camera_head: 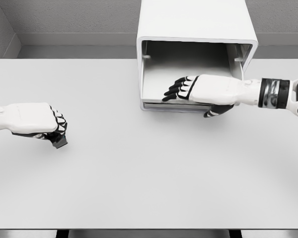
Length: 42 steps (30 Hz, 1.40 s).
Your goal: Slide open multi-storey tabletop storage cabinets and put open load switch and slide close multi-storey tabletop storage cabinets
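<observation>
Left hand point(39, 121) around load switch point(59, 141)

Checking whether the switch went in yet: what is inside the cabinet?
Inside the cabinet only bare walls and a floor panel show, with the right robot hand reaching in. That hand and forearm cover part of the floor. The left robot hand holds a dark object outside.

Bright even light, soft faint shadows, slightly soft render, perhaps upscaled
</observation>
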Tool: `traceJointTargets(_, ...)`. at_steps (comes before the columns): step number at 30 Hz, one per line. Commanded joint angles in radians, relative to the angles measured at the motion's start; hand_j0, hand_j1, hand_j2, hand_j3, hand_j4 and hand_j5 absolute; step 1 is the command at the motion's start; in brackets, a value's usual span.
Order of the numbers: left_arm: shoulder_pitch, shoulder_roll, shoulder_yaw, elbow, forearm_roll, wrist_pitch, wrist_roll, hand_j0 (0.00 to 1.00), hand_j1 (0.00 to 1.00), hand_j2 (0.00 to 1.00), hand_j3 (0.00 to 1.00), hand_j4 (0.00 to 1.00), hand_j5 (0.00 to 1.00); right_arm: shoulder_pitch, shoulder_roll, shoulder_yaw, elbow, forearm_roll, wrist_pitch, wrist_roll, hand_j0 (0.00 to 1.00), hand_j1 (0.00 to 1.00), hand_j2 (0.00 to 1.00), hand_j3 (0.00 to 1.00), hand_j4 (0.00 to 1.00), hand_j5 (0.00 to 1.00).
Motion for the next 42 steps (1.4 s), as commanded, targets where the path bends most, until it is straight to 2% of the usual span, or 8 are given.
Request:
traceJointTargets(1, -0.002, 0.001, 0.001, 0.000, 0.005, 0.002, 0.000, 0.39, 0.39, 0.39, 0.39, 0.39, 0.39, 0.003, -0.011, -0.005, -0.027, -0.005, -0.005, -0.001, 1.00, 1.00, 1.00, 1.00, 1.00, 1.00)
traceJointTargets(16, -0.035, -0.010, -0.002, -0.003, 0.005, 0.002, -0.002, 0.39, 0.39, 0.39, 0.39, 0.39, 0.39, 0.043, -0.040, -0.047, -0.058, -0.007, -0.005, -0.001, 1.00, 1.00, 1.00, 1.00, 1.00, 1.00)
traceJointTargets(18, -0.051, -0.012, -0.002, -0.054, 0.005, 0.002, -0.002, 0.39, 0.39, 0.39, 0.39, 0.39, 0.39, 0.043, -0.042, -0.047, -0.060, -0.007, -0.005, -0.001, 1.00, 1.00, 1.00, 1.00, 1.00, 1.00)
traceJointTargets(26, -0.149, -0.061, 0.003, -0.057, 0.014, 0.002, 0.001, 0.39, 0.39, 0.39, 0.39, 0.39, 0.39, 0.084, -0.071, -0.091, -0.107, -0.010, -0.005, -0.001, 1.00, 1.00, 1.00, 1.00, 1.00, 1.00)
traceJointTargets(30, -0.189, -0.085, 0.003, -0.057, 0.049, 0.002, 0.001, 0.39, 0.39, 0.39, 0.39, 0.39, 0.39, 0.104, -0.094, -0.119, -0.142, -0.010, -0.005, -0.001, 1.00, 1.00, 1.00, 1.00, 1.00, 1.00)
traceJointTargets(36, -0.233, -0.122, 0.038, -0.057, 0.055, 0.002, 0.001, 0.39, 0.39, 0.39, 0.39, 0.39, 0.39, 0.140, -0.111, -0.166, -0.152, -0.015, -0.005, -0.001, 1.00, 1.00, 1.00, 1.00, 1.00, 1.00)
traceJointTargets(39, -0.284, -0.163, 0.038, -0.057, 0.063, 0.002, 0.003, 0.39, 0.39, 0.39, 0.39, 0.39, 0.39, 0.189, -0.115, -0.237, -0.153, -0.016, -0.005, -0.001, 1.00, 1.00, 1.00, 1.00, 1.00, 1.00)
traceJointTargets(42, -0.322, -0.191, 0.042, -0.057, 0.066, 0.002, 0.003, 0.39, 0.39, 0.39, 0.39, 0.39, 0.39, 0.198, -0.135, -0.246, -0.155, -0.016, -0.005, -0.001, 1.00, 1.00, 1.00, 1.00, 1.00, 1.00)
